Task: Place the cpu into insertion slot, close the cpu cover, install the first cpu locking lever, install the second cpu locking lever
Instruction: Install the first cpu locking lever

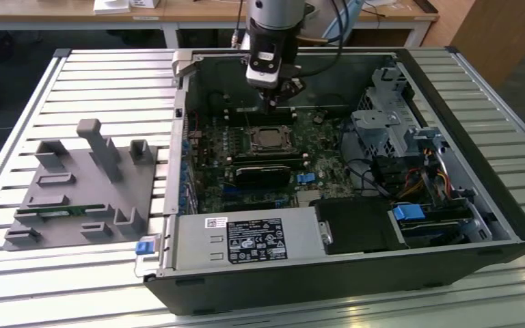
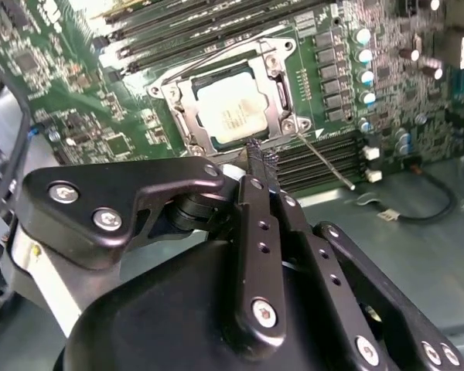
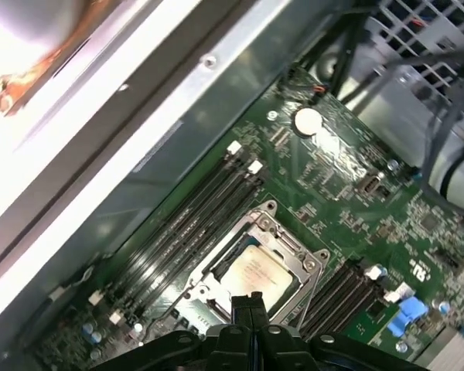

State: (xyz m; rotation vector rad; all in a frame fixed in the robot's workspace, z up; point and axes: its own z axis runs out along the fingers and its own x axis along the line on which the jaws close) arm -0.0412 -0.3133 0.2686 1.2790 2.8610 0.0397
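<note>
The cpu [image 2: 230,114], a flat silver square, lies in the insertion slot [image 1: 252,130] on the green motherboard inside the open computer case. The silvery cpu cover [image 2: 283,91] lies flat around it, framing the chip [image 3: 255,274]. A thin locking lever rod [image 2: 325,161] sticks out from one socket corner over the memory slots. A second thin rod [image 2: 205,66] runs along the opposite side of the socket. My gripper [image 1: 278,104] hangs just above the socket's far edge, fingers shut with nothing between them. In both wrist views its tips [image 2: 261,154] [image 3: 247,301] sit close to the socket rim.
Long black memory slots [image 3: 185,224] flank the socket. A black heatsink-like block [image 1: 262,171] lies nearer the front, with the power supply [image 1: 244,242] nearer still. A drive cage and cables [image 1: 399,130] fill the exterior view's right. A grey fixture block [image 1: 80,184] stands outside the case.
</note>
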